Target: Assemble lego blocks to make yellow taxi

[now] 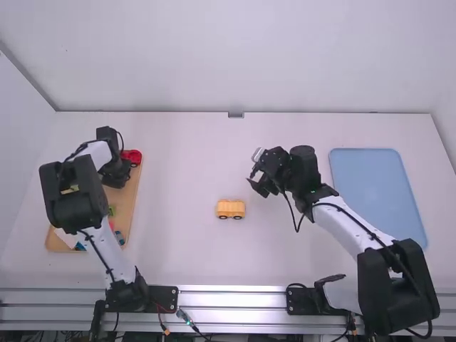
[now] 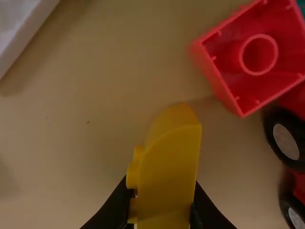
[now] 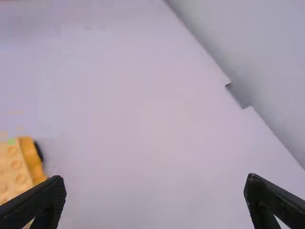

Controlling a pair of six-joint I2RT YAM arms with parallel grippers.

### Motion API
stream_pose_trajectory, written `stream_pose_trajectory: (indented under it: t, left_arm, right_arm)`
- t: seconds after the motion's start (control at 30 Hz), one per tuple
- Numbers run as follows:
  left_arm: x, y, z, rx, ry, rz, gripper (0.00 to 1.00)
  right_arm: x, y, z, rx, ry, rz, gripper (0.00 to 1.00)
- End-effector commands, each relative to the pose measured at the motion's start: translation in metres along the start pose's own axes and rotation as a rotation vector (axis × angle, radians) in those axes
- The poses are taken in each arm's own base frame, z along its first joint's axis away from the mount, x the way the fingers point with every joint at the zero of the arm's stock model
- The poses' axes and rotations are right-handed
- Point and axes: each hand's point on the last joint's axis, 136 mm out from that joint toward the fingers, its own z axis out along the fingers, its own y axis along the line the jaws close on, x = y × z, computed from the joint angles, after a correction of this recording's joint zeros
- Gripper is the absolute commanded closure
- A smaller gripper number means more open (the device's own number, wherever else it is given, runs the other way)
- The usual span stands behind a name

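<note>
The yellow car (image 1: 230,209) stands on the bench (image 1: 187,160). Well left of the car, the left tool (image 1: 116,175) pinches a curved yellow block (image 2: 170,167). Beyond the car and to its right, the right tool (image 1: 256,183) is spread, its fingers wide apart.

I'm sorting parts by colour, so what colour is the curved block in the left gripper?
Yellow; the curved block shows best in the left wrist view.
</note>
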Motion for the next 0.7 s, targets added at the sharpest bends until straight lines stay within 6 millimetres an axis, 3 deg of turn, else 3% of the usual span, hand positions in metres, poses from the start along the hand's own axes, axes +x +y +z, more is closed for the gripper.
stream_pose_trajectory:
  t: [0.0,0.17,0.33,0.5,0.6,0.63,0.67]
  left_arm:
    - [-0.007,-0.010,-0.032,0.068,-0.046,0.085,0.95]
    - [-0.015,-0.025,-0.081,0.137,-0.178,0.196,0.98]
    - [0.009,-0.063,-0.138,0.311,-0.309,0.434,0.97]
    - [0.066,-0.102,-0.183,0.553,-0.422,0.777,0.97]
    - [0.125,-0.117,-0.205,0.752,-0.467,1.060,0.98]
    - [0.131,-0.117,-0.207,0.770,-0.471,1.084,0.98]
    - [0.157,-0.118,-0.214,0.854,-0.487,1.197,0.98]
  right_arm:
    - [-0.009,-0.006,0.000,0.020,-0.039,0.160,0.01]
    - [-0.016,-0.024,0.012,0.064,-0.117,0.281,0.01]
    - [-0.006,-0.046,0.028,0.052,-0.202,0.525,0.01]
    - [-0.019,-0.044,0.036,-0.173,-0.285,0.574,0.01]
    - [-0.035,-0.038,0.037,-0.315,-0.338,0.542,0.01]
    - [-0.037,-0.038,0.036,-0.325,-0.343,0.539,0.01]
    - [-0.043,-0.036,0.036,-0.369,-0.359,0.526,0.01]
